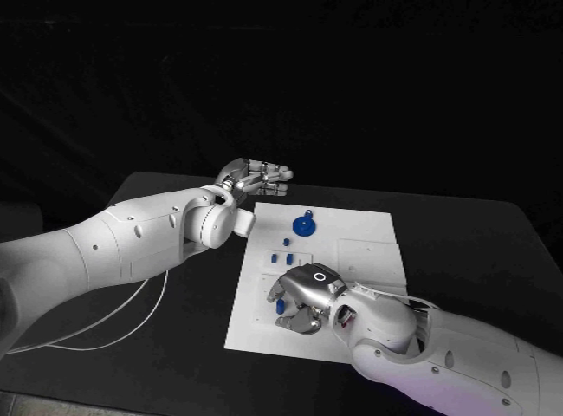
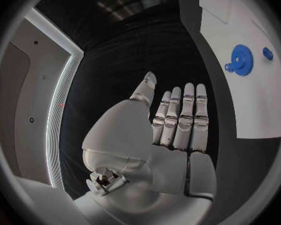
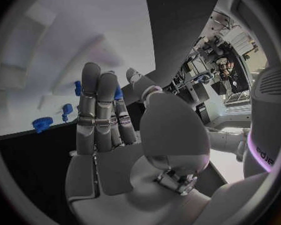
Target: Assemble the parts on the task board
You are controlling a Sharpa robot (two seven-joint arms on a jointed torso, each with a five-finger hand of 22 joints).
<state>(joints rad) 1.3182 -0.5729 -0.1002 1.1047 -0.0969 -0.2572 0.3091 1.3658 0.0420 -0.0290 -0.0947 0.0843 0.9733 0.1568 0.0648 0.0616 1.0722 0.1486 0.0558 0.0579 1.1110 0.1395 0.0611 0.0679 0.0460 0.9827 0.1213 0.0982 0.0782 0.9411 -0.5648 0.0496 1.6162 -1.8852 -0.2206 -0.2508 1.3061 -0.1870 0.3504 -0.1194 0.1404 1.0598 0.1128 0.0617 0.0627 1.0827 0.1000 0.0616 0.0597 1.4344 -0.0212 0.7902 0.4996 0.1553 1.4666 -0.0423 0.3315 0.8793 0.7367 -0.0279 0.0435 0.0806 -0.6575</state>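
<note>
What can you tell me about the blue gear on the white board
The blue gear is a round toothed wheel, plastic by its look, with a small blue knob at one edge. It sits on the task board in its far half, apart from the smaller blue parts nearer the robot. Neither the left hand nor the right hand touches it.

No words, labels, brand marks or numbers can be read anywhere in these views, apart from some letters on the right arm by its purple light. The task board (image 1: 357,238) is plain white with no legible print, and the blue parts (image 1: 304,227) carry no markings that can be made out. The only other sign-like mark is a small ring on the back of the right hand (image 1: 309,296).
</note>
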